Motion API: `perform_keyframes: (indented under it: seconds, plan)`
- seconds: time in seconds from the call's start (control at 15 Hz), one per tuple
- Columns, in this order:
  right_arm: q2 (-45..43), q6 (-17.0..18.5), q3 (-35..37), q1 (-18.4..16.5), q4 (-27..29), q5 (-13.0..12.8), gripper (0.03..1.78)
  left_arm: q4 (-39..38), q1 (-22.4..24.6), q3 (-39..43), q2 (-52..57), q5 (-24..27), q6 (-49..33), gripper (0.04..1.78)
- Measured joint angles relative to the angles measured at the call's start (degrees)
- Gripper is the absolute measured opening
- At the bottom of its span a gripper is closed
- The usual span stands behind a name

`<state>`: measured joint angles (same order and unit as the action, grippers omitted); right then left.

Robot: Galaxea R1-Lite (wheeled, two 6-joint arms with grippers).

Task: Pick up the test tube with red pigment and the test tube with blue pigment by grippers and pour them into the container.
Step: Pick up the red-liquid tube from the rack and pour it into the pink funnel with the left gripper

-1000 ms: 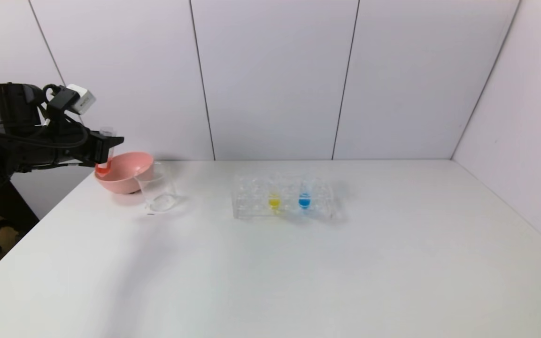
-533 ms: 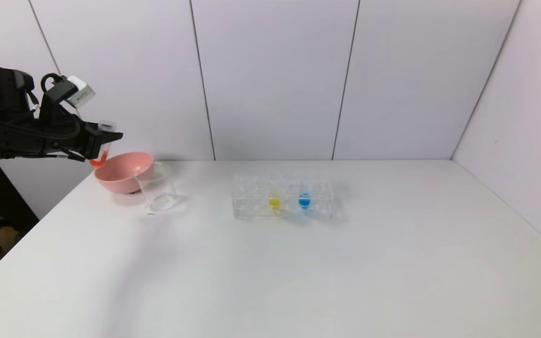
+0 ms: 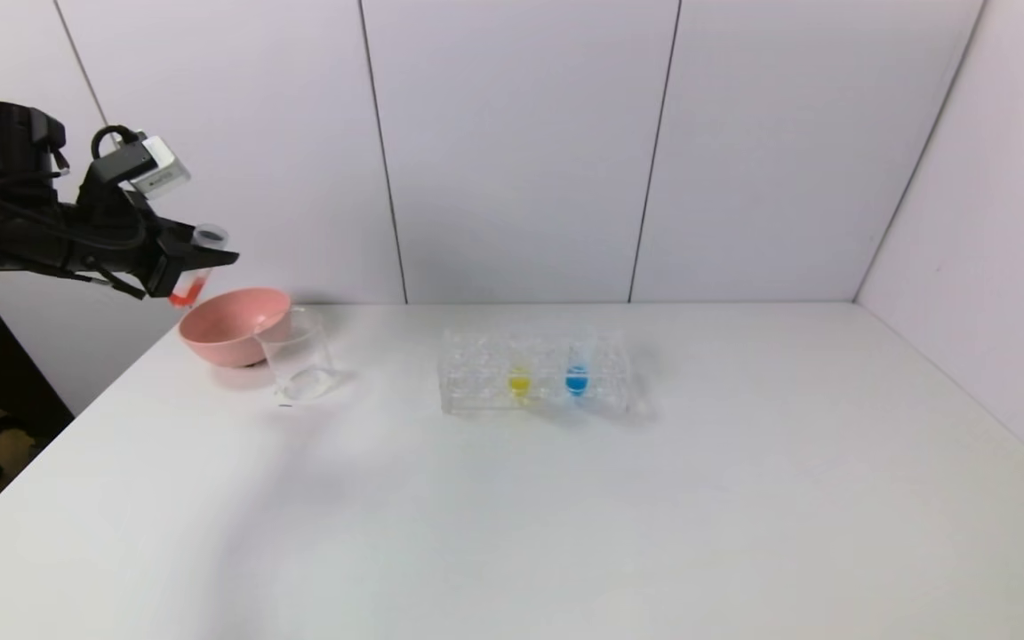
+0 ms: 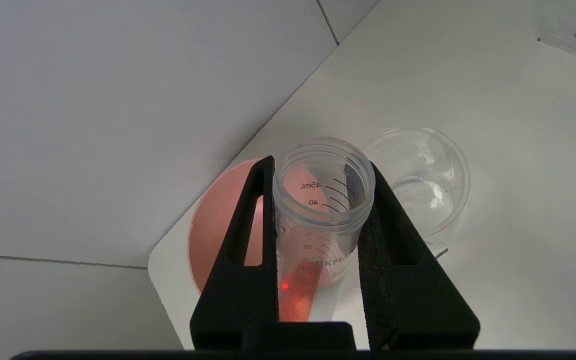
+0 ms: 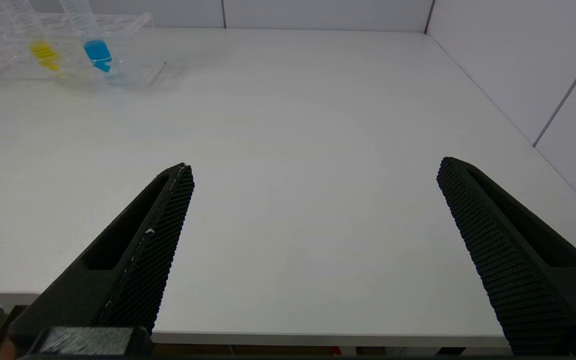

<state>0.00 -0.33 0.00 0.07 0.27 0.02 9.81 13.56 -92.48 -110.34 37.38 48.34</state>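
Left gripper (image 3: 201, 260), black with 2 pointed fingers, is clamped on the slim clear test tube with red pigment (image 3: 195, 271), holding it tilted in the air above the table's far left corner, up and to the left of the pink plastic bowl (image 3: 232, 324). Just right of the bowl stands the small clear glass beaker (image 3: 297, 356), the container, with no colour in it. Farther right, the clear plastic tube rack (image 3: 534, 382) holds 1 yellow-liquid tube (image 3: 519, 380) and the test tube with blue pigment (image 3: 576, 378). Right gripper (image 5: 313, 240) hangs spread wide and empty over the near right table edge.

Risk, as I judge it: the bowl sits under the tube, so tipping now would send red pigment into the bowl or onto the table.

Count: 3 tubes, 1 beaker, 1 bowl, 1 rack, 2 grippers.
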Motion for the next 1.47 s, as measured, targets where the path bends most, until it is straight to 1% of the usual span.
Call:
perform_keyframes:
  seconds: [0.13,0.33,0.53,0.67,0.87,1.07,1.47]
  plan:
    - [0.00,0.00,0.00,0.00,-0.02,0.02,1.77,5.80,-0.05,-3.30,-0.91,0.02,2.79,0.47]
    - [0.00,0.00,0.00,0.00,0.00,0.00,1.78,11.33,0.05,-7.33,-2.26,0.02,6.64,0.47]
    - [0.00,0.02,0.00,0.00,0.00,0.02,1.77,18.57,0.11,-12.26,-3.74,0.02,10.40,0.47]
    - [0.00,0.00,0.00,-0.02,0.00,-0.02,1.77,21.33,0.13,-14.63,-4.88,0.05,12.36,0.47]
    - [0.00,0.02,0.00,0.02,0.00,0.00,1.77,25.10,0.11,-16.87,-5.71,-0.12,12.76,0.47]
    - [0.00,0.02,0.00,0.00,0.00,0.02,1.77,30.54,0.05,-20.64,-7.03,-0.48,17.43,0.47]
    - [0.00,0.02,0.00,0.00,-0.02,0.00,1.78,31.00,-0.09,-21.69,-7.80,-0.91,18.59,0.47]
